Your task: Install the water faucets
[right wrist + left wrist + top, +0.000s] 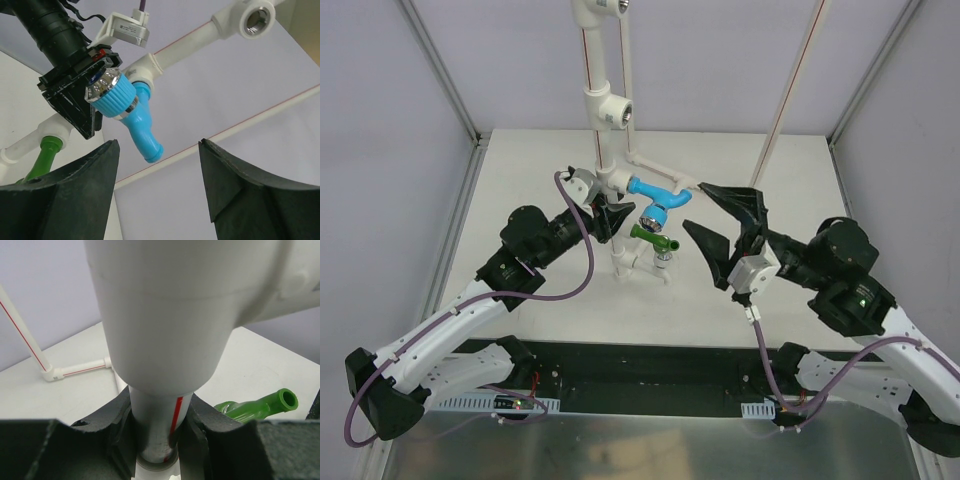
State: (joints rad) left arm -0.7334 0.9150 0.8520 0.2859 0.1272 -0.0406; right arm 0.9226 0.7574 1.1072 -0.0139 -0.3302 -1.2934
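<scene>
Top external, pipe: a white pipe stand (603,100) rises from the pale worktop (520,180); a tee socket (618,112) faces outward partway up
Top external, faucets: the light blue faucet (658,197) sits on a fitting of the stand, spout bent away to the back; the dark green faucet (653,238) lies just below it, at a lower fitting
Top external, left gripper (610,215): at the upright pipe, beside the blue faucet's fitting
Top external, right gripper (695,207): fingers spread wide, just right of both faucets, touching neither
Left wrist, grip: the left gripper (157,440) has its dark fingers (120,430) clamped on the red-striped upright pipe, below a thick white fitting that fills the upper view
Left wrist, faucet: the dark green faucet (260,405) pokes out at right, its round mouth turned towards the camera
Right wrist, fingers: the right gripper (159,145) stands wide apart, holding nothing
Right wrist, faucets: the light blue faucet (135,115) hangs ahead between the finger tips, its silver cap (102,85) at upper left, spout slanting down; the dark green faucet (47,150) shows at lower left; the left gripper (70,100) is behind the cap
</scene>
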